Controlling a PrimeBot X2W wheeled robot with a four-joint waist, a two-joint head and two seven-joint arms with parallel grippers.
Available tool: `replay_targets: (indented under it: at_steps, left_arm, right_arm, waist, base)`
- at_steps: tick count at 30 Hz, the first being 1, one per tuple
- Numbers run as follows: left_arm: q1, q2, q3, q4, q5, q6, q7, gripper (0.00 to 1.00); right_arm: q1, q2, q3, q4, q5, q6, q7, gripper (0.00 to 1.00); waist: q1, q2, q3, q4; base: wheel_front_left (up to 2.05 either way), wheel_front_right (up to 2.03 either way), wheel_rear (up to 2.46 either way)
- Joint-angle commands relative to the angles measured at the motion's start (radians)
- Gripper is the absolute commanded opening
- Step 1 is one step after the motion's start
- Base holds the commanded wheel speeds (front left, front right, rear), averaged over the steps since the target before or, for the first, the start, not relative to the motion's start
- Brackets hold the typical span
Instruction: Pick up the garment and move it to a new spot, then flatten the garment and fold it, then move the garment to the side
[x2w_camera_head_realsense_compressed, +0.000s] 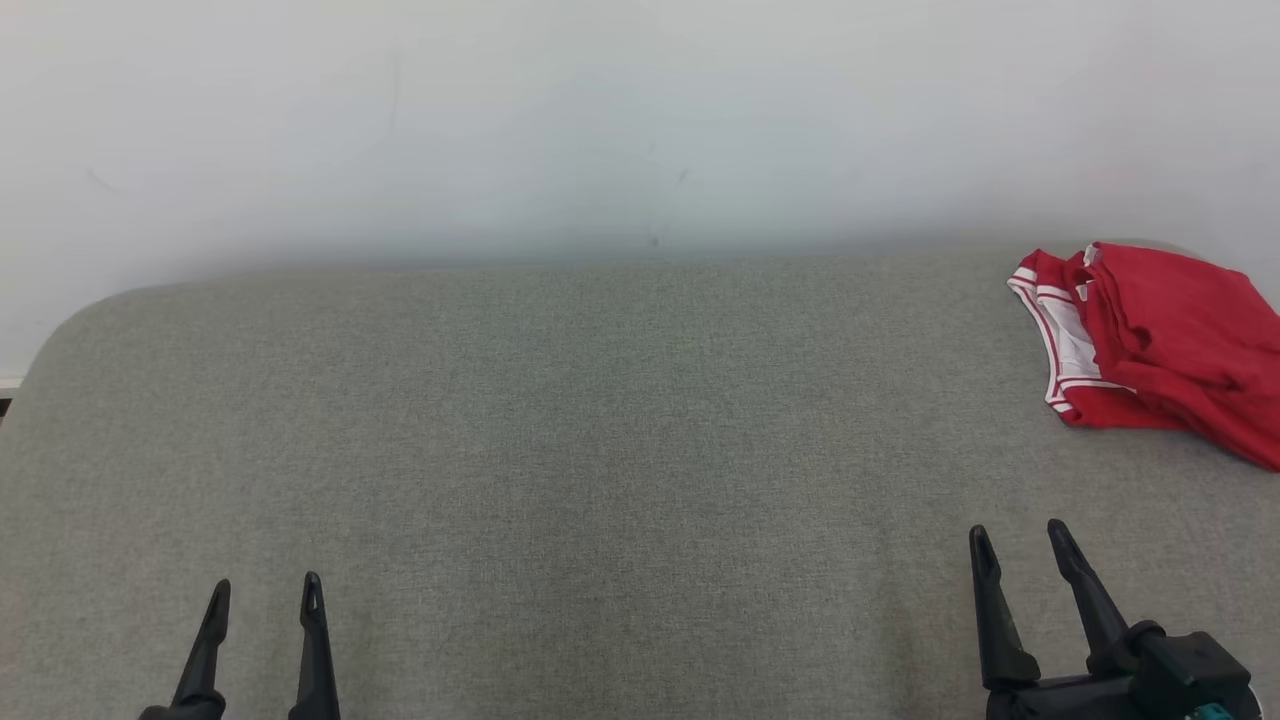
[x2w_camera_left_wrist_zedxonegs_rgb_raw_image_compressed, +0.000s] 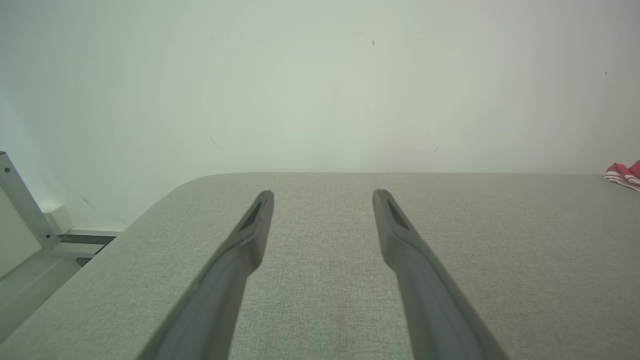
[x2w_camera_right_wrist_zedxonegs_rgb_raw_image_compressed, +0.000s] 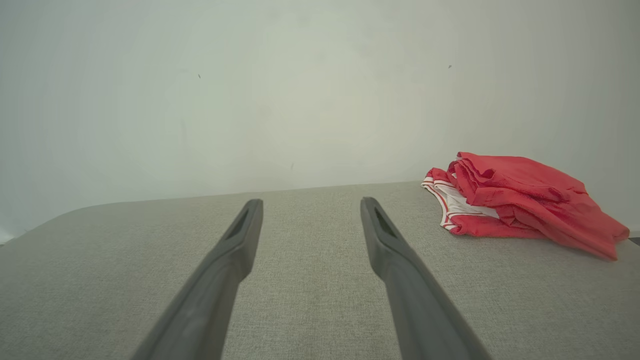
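Observation:
A red garment (x2w_camera_head_realsense_compressed: 1165, 340) with white trim lies bunched at the far right of the grey fabric-covered table (x2w_camera_head_realsense_compressed: 600, 450), running off the head view's right edge. In the right wrist view the garment (x2w_camera_right_wrist_zedxonegs_rgb_raw_image_compressed: 520, 202) sits ahead and to the right of the fingers. A small corner of the garment (x2w_camera_left_wrist_zedxonegs_rgb_raw_image_compressed: 625, 176) peeks in at the right edge of the left wrist view. My right gripper (x2w_camera_head_realsense_compressed: 1020, 540) stands open near the front right, well short of the garment, with nothing between its fingers. My left gripper (x2w_camera_head_realsense_compressed: 267, 592) stands open and holds nothing at the front left.
A white wall (x2w_camera_head_realsense_compressed: 640, 120) rises just behind the table's far edge. The table's left corner is rounded, and past it a metal frame (x2w_camera_left_wrist_zedxonegs_rgb_raw_image_compressed: 22, 205) and the floor show in the left wrist view.

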Motion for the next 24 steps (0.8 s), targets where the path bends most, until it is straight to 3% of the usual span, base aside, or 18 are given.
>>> replay_targets:
  at_steps: [1, 20, 21, 24]
  left_arm:
    - [0.008, -0.003, 0.002, 0.006, 0.003, 0.003, -0.003, 1.00]
    - [-0.009, 0.007, -0.003, 0.048, 0.008, 0.006, -0.003, 1.00]
    - [-0.010, 0.008, -0.004, 0.048, 0.007, 0.005, -0.003, 0.00]
    - [0.003, -0.002, -0.005, 0.070, 0.004, 0.000, 0.001, 0.00]
  right_arm:
    - [0.010, 0.005, 0.001, 0.004, -0.002, -0.003, -0.002, 1.00]
    - [0.004, 0.015, 0.006, 0.027, 0.000, -0.003, 0.005, 1.00]
    - [0.004, 0.014, 0.006, 0.027, 0.002, -0.003, 0.005, 0.00]
    - [0.013, 0.019, 0.007, 0.049, -0.005, 0.000, 0.005, 0.00]
  waist:
    - [0.0000, 0.0001, -0.001, 0.002]
    - [0.0000, 0.0001, -0.008, 0.005]
    - [0.0000, 0.0001, -0.008, 0.006]
    - [0.0000, 0.0001, -0.008, 0.006]
  base:
    - [0.00, 0.00, 0.00]
    - [0.00, 0.00, 0.00]
    - [0.00, 0.00, 0.00]
    - [0.00, 0.00, 0.00]
